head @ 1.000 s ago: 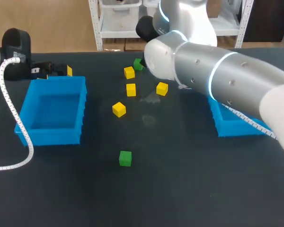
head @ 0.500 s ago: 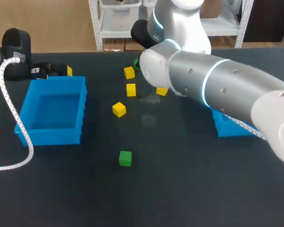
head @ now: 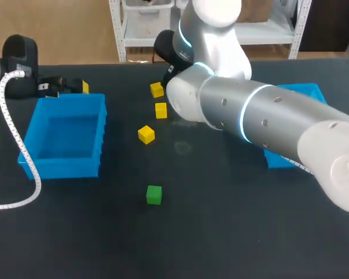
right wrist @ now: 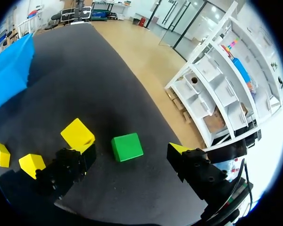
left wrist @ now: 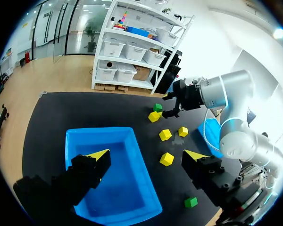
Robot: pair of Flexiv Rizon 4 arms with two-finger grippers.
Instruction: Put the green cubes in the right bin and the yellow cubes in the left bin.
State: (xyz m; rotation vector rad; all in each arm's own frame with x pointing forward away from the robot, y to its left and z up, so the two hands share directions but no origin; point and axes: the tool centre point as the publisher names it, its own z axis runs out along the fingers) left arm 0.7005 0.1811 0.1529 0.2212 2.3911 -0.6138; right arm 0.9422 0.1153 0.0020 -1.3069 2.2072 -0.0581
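In the right wrist view a green cube (right wrist: 127, 147) lies on the black table directly under the gap of my open right gripper (right wrist: 132, 150), touched by neither finger. A yellow cube (right wrist: 78, 134) sits just beside it, with two more yellow cubes (right wrist: 32, 162) farther off. From the head view three yellow cubes (head: 157, 89) (head: 160, 110) (head: 146, 134) show, and a second green cube (head: 154, 195) lies alone nearer the front. My right arm (head: 250, 116) hides the far green cube there. My left gripper (left wrist: 146, 157) stands open and empty over the left bin (head: 64, 168).
The right bin (head: 302, 91) is blue and mostly hidden behind my right arm. A white coiled cable (head: 14, 145) runs along the left bin's outer side. Open table surface lies around the near green cube.
My right arm has swung left and a little toward the front, now covering the far green cube and one yellow cube in the head view and uncovering more of the right bin. The left arm stayed still.
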